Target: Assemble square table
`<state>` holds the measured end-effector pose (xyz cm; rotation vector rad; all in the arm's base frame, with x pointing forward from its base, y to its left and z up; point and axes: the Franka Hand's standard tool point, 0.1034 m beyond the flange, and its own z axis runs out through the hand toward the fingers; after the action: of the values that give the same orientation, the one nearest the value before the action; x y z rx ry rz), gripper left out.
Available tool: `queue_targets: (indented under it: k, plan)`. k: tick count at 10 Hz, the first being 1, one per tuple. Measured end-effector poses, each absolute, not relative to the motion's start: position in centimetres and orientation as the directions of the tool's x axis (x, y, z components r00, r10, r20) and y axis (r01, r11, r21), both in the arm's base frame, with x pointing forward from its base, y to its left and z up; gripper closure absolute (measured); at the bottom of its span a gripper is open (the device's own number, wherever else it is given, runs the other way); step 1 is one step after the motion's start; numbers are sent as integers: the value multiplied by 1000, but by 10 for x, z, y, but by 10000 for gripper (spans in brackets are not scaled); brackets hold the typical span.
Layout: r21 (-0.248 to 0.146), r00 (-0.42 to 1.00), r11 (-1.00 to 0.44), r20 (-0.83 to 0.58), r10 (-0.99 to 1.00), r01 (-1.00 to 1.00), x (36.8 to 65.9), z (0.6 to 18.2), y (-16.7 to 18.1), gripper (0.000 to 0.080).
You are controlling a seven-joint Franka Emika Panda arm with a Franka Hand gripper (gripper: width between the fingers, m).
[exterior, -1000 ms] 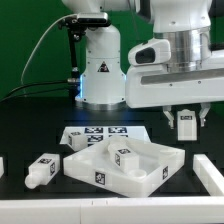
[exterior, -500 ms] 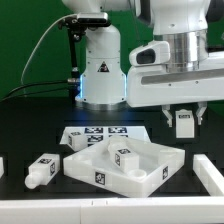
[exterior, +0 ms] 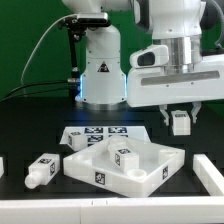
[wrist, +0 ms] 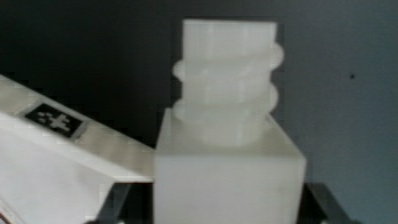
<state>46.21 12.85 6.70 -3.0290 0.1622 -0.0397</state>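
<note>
My gripper [exterior: 181, 116] is shut on a chunky white table leg [exterior: 181, 122] with a tag sticker, held in the air at the exterior view's right, above and to the right of the square tabletop [exterior: 150, 168]. In the wrist view that leg [wrist: 228, 140] fills the middle, its ribbed screw end pointing away, with my dark fingers [wrist: 128, 205] against its sides. The tabletop lies tilted on the black table with another tagged leg [exterior: 124, 156] lying on it. One more leg [exterior: 41, 170] lies on the table at the left. A corner of the white tabletop [wrist: 71, 150] shows in the wrist view.
The marker board [exterior: 98, 133] lies flat behind the tabletop, in front of the robot base [exterior: 100, 75]. A white part [exterior: 210, 172] sits at the right edge and a small white piece [exterior: 2, 166] at the left edge. A green wall stands behind.
My gripper with the leg has come down a little and shifted slightly left. Everything on the table stayed put.
</note>
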Motion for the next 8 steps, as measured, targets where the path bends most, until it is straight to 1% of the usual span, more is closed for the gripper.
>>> queue_targets:
  k: [1,2,3,4,6,8]
  plan:
    - [-108,994,-990,53,-94,-88,456,58,128,518]
    - [-103,995,-993,68,-73,-66,444,46,130,518]
    - [-97,995,-994,79,-56,-48,433,32,132,518]
    - [-94,997,-995,66,-47,-40,426,23,135,518]
    - [-92,997,-995,56,-53,-48,424,13,134,518]
    - [-94,995,-993,65,-71,-65,425,13,130,518]
